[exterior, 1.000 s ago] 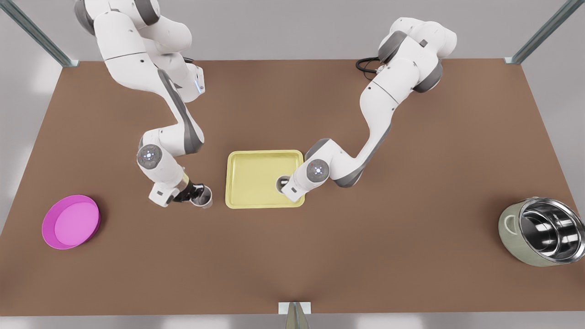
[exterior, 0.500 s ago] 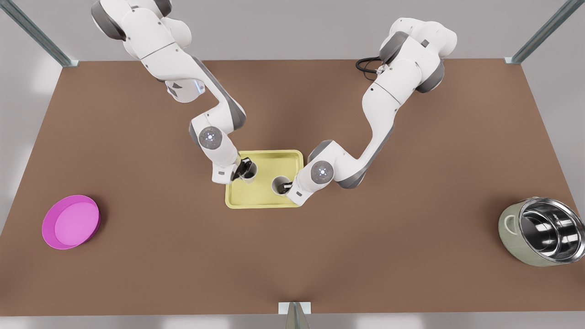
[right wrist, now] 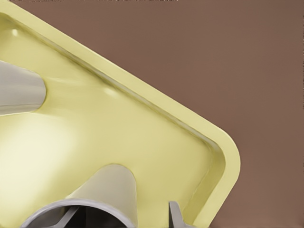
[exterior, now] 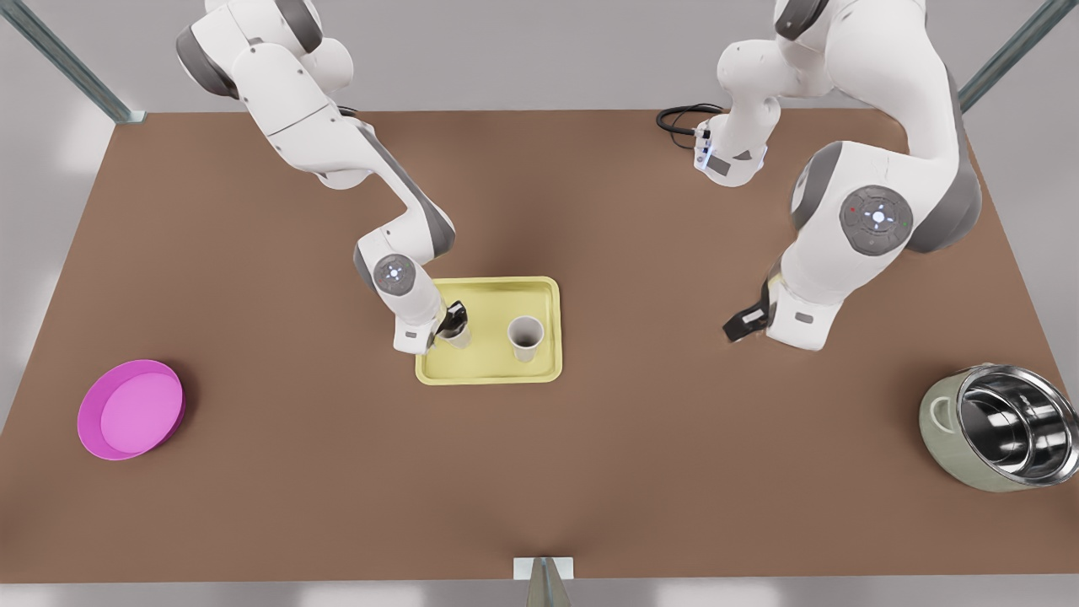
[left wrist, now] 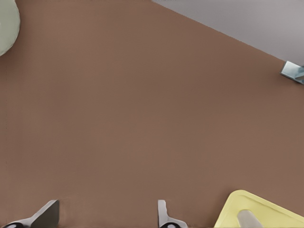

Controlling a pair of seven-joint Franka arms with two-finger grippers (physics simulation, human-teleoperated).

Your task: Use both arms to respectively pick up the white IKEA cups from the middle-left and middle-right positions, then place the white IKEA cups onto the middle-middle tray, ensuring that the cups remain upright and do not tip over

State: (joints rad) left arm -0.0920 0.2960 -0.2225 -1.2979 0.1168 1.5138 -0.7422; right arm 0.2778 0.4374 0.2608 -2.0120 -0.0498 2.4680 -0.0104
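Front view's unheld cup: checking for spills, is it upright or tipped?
Upright. The white IKEA cup stands on its base on the yellow tray, its round open mouth facing up.

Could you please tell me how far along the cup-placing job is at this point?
Done: one white cup stands upright on the tray, and the left claw is open over the table at the front view's right. In hand: the right claw is at the second cup, upright within the tray's rim. Left: probably just leaving that cup standing and pulling the arm clear.
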